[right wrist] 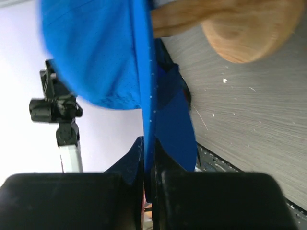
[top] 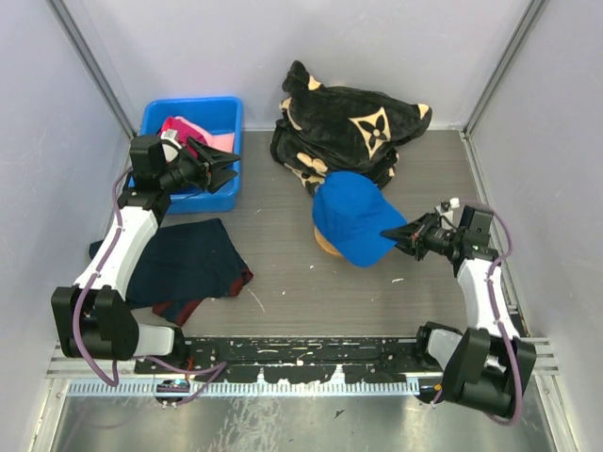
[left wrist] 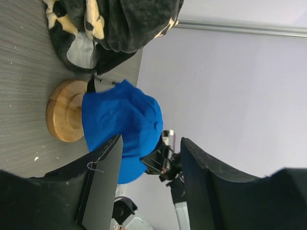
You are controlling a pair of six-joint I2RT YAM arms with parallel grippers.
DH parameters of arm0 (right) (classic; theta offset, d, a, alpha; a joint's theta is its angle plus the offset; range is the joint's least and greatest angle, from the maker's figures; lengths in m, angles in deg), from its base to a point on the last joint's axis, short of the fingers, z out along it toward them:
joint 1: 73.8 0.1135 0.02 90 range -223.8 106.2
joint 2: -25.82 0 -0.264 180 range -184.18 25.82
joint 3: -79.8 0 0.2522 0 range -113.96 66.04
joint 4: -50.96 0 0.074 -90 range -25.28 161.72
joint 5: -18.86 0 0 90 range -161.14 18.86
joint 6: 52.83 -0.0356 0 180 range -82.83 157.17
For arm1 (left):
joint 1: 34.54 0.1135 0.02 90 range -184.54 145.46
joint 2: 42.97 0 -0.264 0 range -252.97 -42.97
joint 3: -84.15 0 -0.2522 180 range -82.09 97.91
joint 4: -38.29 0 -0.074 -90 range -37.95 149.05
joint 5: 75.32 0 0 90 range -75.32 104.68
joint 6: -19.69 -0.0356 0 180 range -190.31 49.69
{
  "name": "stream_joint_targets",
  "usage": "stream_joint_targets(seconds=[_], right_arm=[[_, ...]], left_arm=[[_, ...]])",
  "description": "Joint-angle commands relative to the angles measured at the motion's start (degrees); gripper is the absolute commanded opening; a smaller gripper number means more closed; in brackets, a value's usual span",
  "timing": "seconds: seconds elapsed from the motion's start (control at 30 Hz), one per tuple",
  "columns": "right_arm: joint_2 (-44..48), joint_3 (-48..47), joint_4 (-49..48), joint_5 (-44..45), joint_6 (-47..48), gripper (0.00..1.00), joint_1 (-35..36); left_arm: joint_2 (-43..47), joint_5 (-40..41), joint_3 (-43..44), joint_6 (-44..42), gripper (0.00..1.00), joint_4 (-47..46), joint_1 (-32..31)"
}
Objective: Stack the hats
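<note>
A royal blue hat (top: 350, 221) sits tilted on a round wooden stand (top: 328, 247) mid-table. My right gripper (top: 394, 235) is shut on its brim (right wrist: 168, 124), which runs between the two fingers in the right wrist view (right wrist: 148, 143). A magenta hat (top: 179, 127) and a light pink hat (top: 222, 142) lie in the blue bin (top: 193, 101) at the back left. My left gripper (top: 226, 169) hovers open and empty over the bin's right edge. Its wrist view looks across at the blue hat (left wrist: 122, 120) and the stand (left wrist: 64, 117). The black hat does not show.
A big black plush bundle with tan flower marks (top: 349, 127) lies at the back, just behind the stand. A flat dark navy cloth (top: 188, 259) lies at the front left under the left arm. Grey walls close in both sides.
</note>
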Motion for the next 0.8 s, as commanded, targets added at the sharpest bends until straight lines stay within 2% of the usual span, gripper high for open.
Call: stream_joint_targets(seconds=[0.0, 0.17, 0.23, 0.27, 0.37, 0.47, 0.53, 0.63, 0.77], right_arm=[[-3.7, 5.9, -5.7, 6.4, -4.8, 0.01, -0.2], [-5.3, 10.8, -23.1, 0.9, -16.3, 0.01, -0.2], [-6.5, 11.3, -26.0, 0.3, -16.9, 0.01, -0.2], [-7.3, 11.1, -26.5, 0.2, -16.4, 0.04, -0.3], [-8.6, 8.8, -27.0, -0.4, -14.9, 0.20, -0.2], [-7.3, 6.4, -30.3, -0.5, -17.9, 0.48, -0.3], [-6.6, 3.5, -27.3, -0.3, -16.6, 0.60, -0.2], [-5.9, -0.5, -19.7, 1.3, -11.0, 0.70, -0.2], [-6.4, -6.6, -8.0, 5.4, -2.2, 0.76, -0.1]], left_arm=[[-0.6, -3.0, -0.2, -1.7, 0.58, -1.0, -0.1], [-1.4, -4.0, 0.1, -1.9, 0.56, -1.2, -0.1], [-1.6, -4.3, 0.4, -1.9, 0.55, -1.3, -0.1], [-1.8, -4.4, 0.6, -2.0, 0.55, -1.3, -0.1], [-2.1, -4.8, 0.8, -2.4, 0.54, -1.1, -0.1], [-2.0, -4.9, 0.7, -3.1, 0.54, -0.6, -0.1], [-2.2, -4.6, 0.7, -3.9, 0.54, -0.2, -0.3], [-3.7, -4.6, 1.7, -6.1, 0.54, 0.7, -2.1], [-8.6, -4.9, 6.9, -12.4, 0.54, 5.4, -8.2]])
